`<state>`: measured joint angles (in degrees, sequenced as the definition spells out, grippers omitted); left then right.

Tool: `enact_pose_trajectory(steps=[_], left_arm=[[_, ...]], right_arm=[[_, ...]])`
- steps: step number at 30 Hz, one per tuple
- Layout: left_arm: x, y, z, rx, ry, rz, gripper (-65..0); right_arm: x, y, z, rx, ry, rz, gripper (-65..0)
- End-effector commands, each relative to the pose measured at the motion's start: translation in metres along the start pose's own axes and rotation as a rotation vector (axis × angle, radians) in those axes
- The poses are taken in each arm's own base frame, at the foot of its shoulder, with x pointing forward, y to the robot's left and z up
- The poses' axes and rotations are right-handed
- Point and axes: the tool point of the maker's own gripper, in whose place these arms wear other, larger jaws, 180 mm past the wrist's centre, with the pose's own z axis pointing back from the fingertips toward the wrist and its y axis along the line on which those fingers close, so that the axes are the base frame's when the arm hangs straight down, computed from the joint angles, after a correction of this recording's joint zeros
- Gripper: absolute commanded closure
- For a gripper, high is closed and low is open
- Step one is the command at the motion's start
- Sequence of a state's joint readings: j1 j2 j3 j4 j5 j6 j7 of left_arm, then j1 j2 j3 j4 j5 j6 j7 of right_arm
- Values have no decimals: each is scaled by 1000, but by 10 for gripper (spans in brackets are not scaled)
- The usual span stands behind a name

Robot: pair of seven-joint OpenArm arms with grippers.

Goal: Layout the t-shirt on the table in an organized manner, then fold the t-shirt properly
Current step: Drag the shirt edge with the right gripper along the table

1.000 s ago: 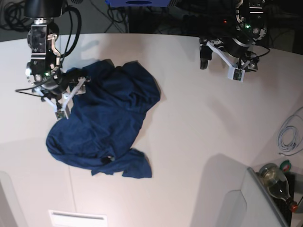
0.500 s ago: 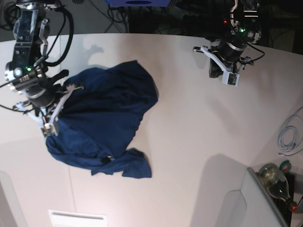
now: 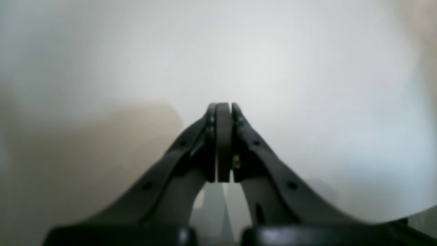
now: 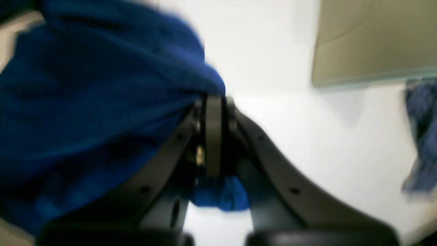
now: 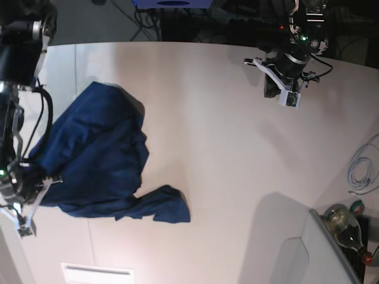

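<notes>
One garment only, on the white table (image 5: 237,148): the t-shirt (image 5: 95,157), dark navy, heaped and creased toward the tabletop's left edge, one lobe trailing toward the near edge. Soft, light, limp by the look; likely to drape and slide easily on the smooth top. Best taken at hem corners or shoulder seams, not mid-panel. Right gripper (image 4: 213,136) clamped on a bunched fold at the heap's left side. Left gripper (image 3: 223,143) pressed together, holding nothing, above bare tabletop near the far right edge.
</notes>
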<state>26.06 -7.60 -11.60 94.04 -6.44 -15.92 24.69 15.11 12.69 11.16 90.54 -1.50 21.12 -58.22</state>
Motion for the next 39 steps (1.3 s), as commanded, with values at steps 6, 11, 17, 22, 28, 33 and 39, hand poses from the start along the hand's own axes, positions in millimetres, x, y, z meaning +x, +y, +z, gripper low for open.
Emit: enact_pose_trajectory(steps=[6, 11, 17, 22, 28, 33, 39], left_arm=[[10, 1, 3, 1, -38, -3, 0], [8, 1, 3, 1, -35, -1, 0], [15, -1, 2, -4, -53, 7, 0], [40, -7, -9, -13, -103, 17, 0], [56, -10, -14, -17, -141, 33, 0], [53, -28, -18, -58, -129, 17, 0], [45, -34, -20, -74, -107, 16, 0]], right_arm=[[-6, -22, -62, 52, 68, -82, -368], [-32, -47, -32, -23, -3, -213, -519], [-108, 20, -23, 58, 83, -337, -507], [-144, 63, -33, 128, 145, -375, -503], [-181, 85, -24, 149, 214, -385, -501], [-198, 99, -24, 176, 255, -386, -486], [-201, 100, -23, 184, 283, -386, 0]])
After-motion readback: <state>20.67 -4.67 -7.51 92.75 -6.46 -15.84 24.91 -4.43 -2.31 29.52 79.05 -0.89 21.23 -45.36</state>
